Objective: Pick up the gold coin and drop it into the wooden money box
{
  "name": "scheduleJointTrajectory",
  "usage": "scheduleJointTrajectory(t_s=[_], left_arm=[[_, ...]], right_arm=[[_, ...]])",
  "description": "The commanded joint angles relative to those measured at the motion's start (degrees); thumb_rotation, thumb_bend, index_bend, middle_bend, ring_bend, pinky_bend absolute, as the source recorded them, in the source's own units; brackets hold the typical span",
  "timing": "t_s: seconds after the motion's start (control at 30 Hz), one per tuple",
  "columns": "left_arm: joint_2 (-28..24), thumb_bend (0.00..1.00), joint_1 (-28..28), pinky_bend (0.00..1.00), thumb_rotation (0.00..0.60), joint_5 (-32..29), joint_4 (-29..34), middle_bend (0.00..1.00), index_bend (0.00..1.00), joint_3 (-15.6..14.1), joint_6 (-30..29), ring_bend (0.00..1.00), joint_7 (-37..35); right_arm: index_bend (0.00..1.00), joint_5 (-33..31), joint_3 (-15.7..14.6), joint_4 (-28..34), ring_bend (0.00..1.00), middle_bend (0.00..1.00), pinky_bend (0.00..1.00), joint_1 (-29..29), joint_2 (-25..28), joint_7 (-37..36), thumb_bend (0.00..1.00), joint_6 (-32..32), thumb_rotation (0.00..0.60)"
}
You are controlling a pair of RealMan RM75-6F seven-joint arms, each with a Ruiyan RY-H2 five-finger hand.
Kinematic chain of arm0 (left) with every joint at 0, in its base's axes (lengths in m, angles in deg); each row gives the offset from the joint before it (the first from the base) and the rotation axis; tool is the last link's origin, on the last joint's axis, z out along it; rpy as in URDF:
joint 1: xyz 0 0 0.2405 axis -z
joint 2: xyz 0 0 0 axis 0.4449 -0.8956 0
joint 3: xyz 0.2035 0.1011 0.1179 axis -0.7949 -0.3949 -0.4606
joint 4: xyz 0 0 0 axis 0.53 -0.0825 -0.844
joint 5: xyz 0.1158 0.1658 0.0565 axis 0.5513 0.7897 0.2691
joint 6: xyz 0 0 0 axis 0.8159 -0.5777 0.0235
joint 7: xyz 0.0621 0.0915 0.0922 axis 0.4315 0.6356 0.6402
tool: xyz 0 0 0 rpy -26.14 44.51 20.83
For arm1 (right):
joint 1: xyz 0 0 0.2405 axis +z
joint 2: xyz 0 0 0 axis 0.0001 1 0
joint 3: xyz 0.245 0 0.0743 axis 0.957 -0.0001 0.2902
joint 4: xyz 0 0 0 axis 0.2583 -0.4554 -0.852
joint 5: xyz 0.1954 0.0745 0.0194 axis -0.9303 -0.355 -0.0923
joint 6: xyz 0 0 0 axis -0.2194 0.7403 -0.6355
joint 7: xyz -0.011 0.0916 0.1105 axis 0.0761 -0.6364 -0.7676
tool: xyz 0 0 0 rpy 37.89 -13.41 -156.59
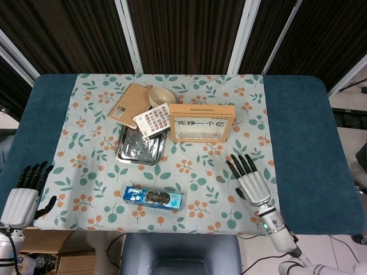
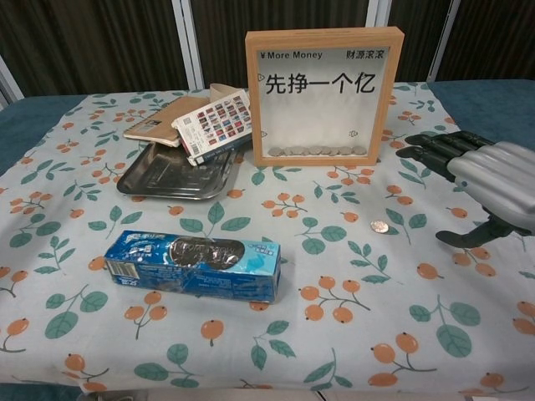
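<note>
On the floral tablecloth (image 1: 86,143), the light wooden-framed money box with a glass front (image 1: 201,122) stands upright and serves as landmark. Small gold coin (image 2: 379,226) lies flat on the cloth in front of the box, toward its right side, well apart from it; head view shows it only as a tiny dark spot (image 1: 218,179).

Right hand (image 1: 249,180) sits just right of the coin, palm down, fingers spread and extended toward the box, holding nothing. Chest view shows the same hand (image 2: 485,180) raised above the cloth, with its thumb (image 2: 475,235) angled down toward the table; not touching the coin. Height above the cloth is not readable from the head view.

Left hand (image 1: 23,192) shows in head view only, far to the left of the box at the near table edge, off the cloth; fingers apart and empty.

Chest view alone shows the row of coins (image 2: 318,151) lying at the bottom inside the box, and the print "More Money" on the glass. Head view alone shows the slot on the box's top edge.

Left of the box: a rectangular steel tray (image 1: 140,146), a small colourful patterned book (image 1: 151,122) leaning on it, a brown spiral notebook (image 1: 129,105), and a cream bowl (image 1: 162,97) behind. Blue biscuit packet (image 1: 153,198) lies in front of the tray.
</note>
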Motion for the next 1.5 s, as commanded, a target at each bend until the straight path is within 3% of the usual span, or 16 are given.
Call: scheduleJointTrajectory(t_s=[0.03,0.23,0.53,1.5], left_arm=[[-0.08,0.35,-0.03,0.0,0.6,-0.01,-0.03,0.0,0.0,0.01,-0.08,0.0,-0.09],[-0.26,0.35,-0.17,0.0,0.6,-0.28,-0.16,0.0,0.0,0.02,-0.13,0.0,-0.28],[0.1,0.34,-0.06,0.0,0.6,-0.56,-0.96,0.0,0.0,-0.02,0.3,0.0,-0.79],[0.32,0.35,-0.07,0.0,0.6,-1.18,-2.13,0.0,0.0,0.0,0.72,0.0,-1.75]], right_arm=[[0.3,-0.46,-0.01,-0.8,0.0,0.0,0.0,0.54,-0.97,-0.53,0.39,0.55,0.6],[0.42,-0.93,0.04,-3.13,0.0,0.0,0.0,1.6,-3.18,-1.37,0.39,1.33,0.6],[0.49,-1.6,0.51,-6.79,0.0,0.0,0.0,2.77,-6.31,-2.79,0.39,1.25,0.6],[0.54,-3.15,-0.22,-12.15,0.0,0.0,0.0,4.85,-10.12,-4.11,0.39,3.39,0.6]])
